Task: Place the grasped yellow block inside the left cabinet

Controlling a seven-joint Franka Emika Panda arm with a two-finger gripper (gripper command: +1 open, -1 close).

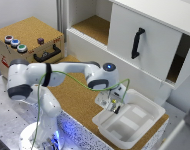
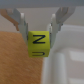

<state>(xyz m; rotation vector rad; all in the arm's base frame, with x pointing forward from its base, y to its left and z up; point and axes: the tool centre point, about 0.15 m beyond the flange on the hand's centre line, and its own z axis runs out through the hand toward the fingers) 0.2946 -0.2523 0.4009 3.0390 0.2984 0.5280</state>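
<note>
Tabletop point(image 1: 75, 102) first: I see a cork-brown surface carrying everything, with the white cabinet unit along its far side. On the exterior view's left of that unit is the left cabinet point(image 1: 92, 25), an open-fronted compartment with a cork floor; beside it, on the exterior view's right, hangs a white door point(image 1: 145, 42) with a black handle point(image 1: 138, 43). At the exterior view's far left I see a cork-covered box point(image 1: 30, 42) with coloured buttons point(image 1: 15, 43) on top. The white arm point(image 1: 55, 75) reaches across the cork toward a white tray point(image 1: 130, 122) at the near corner. My tool point(image 1: 115, 106) hangs above the tray's far-left rim, well apart from the left cabinet. In the wrist view the tool point(image 2: 38, 36) has its fingers point(image 2: 20, 22) closed narrowly on the yellow block point(image 2: 39, 45), which sits pinched between the tips with black markings on its faces.
</note>
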